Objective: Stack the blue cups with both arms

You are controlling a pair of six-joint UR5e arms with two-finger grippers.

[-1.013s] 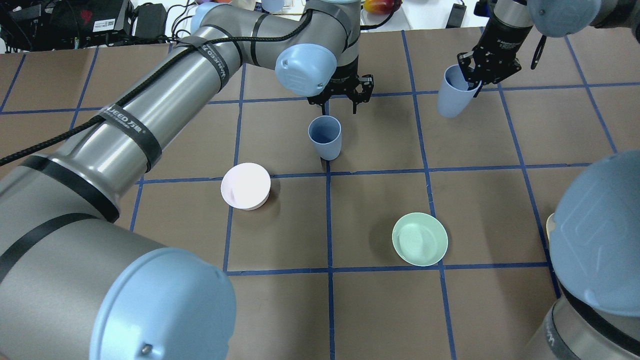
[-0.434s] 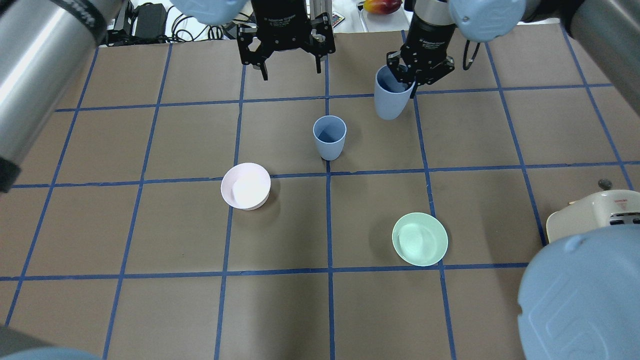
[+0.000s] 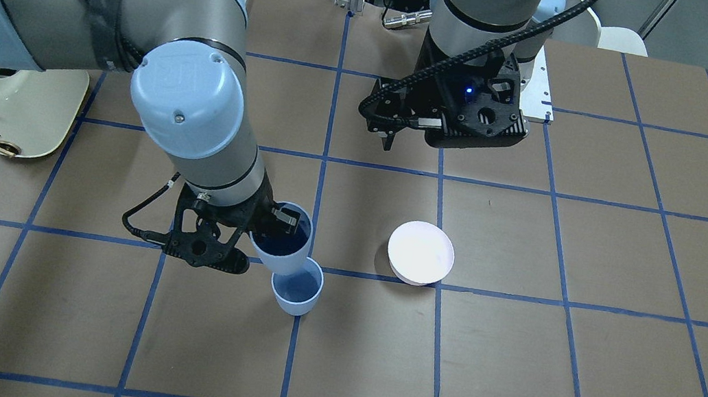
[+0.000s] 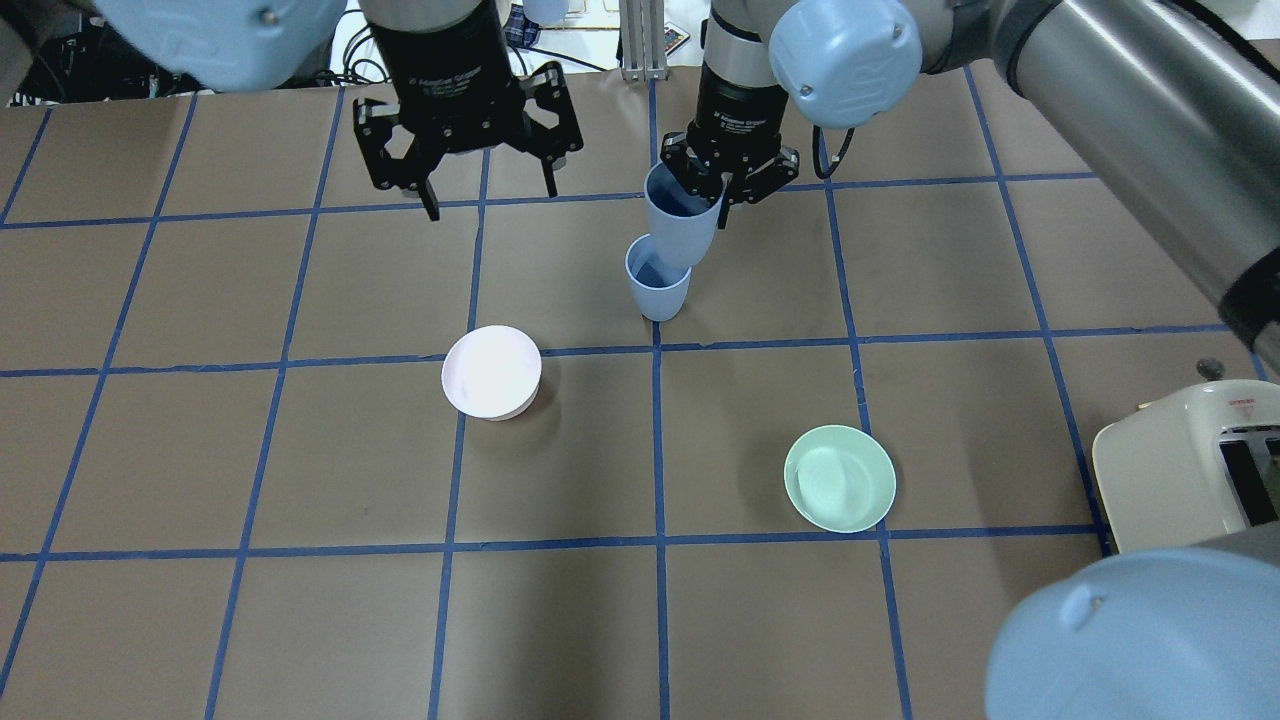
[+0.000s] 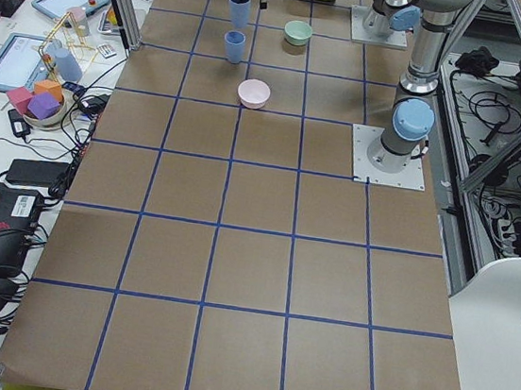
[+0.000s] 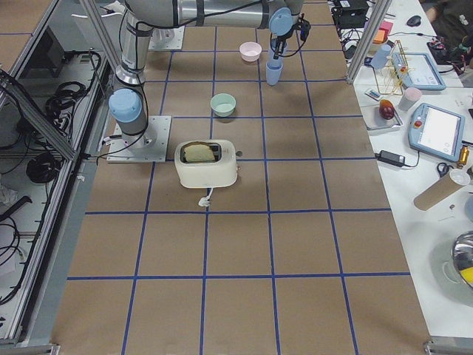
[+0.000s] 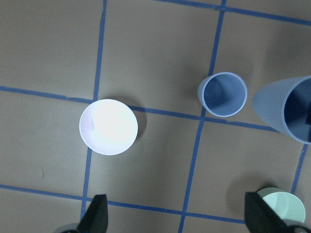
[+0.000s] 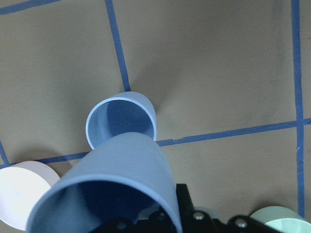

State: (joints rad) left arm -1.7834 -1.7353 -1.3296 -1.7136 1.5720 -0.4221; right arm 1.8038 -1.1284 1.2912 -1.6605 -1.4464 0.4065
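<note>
One blue cup (image 4: 657,290) stands upright near the table's middle, also in the left wrist view (image 7: 222,94) and the right wrist view (image 8: 121,121). My right gripper (image 4: 718,192) is shut on the rim of the second blue cup (image 4: 682,225), held tilted. Its base hangs just above and behind the standing cup's mouth (image 3: 282,244). I cannot tell whether the two cups touch. My left gripper (image 4: 490,200) is open and empty, raised to the left of both cups.
A pale pink bowl (image 4: 491,372) sits left of the standing cup. A mint-green bowl (image 4: 840,478) sits nearer the robot on the right. A cream toaster (image 4: 1190,460) stands at the right edge. Blue tape lines grid the brown table.
My right gripper has carried its cup from the far right leftward to just over the standing cup. My left gripper has drawn back and to the left, still open.
</note>
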